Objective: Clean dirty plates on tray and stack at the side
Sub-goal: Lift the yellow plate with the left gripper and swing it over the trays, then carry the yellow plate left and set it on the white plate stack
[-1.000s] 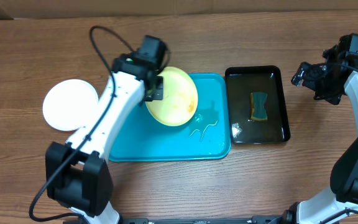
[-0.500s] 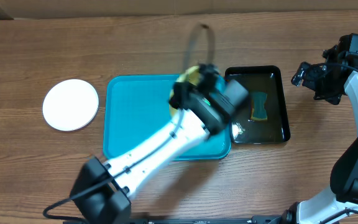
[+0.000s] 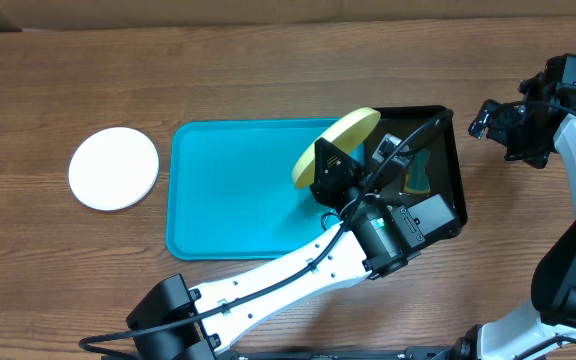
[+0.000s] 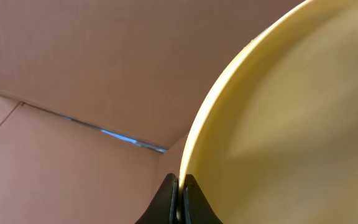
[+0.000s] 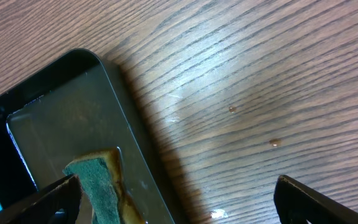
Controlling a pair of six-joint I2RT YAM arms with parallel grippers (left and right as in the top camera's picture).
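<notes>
My left gripper [image 3: 330, 168] is shut on the rim of the yellow-green plate [image 3: 334, 146] and holds it tilted on edge in the air, over the right end of the turquoise tray [image 3: 233, 190]. In the left wrist view the jaws [image 4: 179, 198] pinch the plate's rim [image 4: 278, 124]. A white plate [image 3: 114, 167] lies on the table left of the tray. My right gripper [image 3: 492, 118] is open and empty, right of the black tray. In the right wrist view its fingertips [image 5: 179, 193] straddle the black tray's edge.
A black tray [image 3: 446, 135] of water holds a green-and-yellow sponge [image 3: 417, 172], which also shows in the right wrist view [image 5: 98, 183]. A cardboard wall runs along the table's far edge.
My left arm has swung from the tray's upper left to its right end, carrying the yellow-green plate, which now stands on edge. The right arm has not moved.
</notes>
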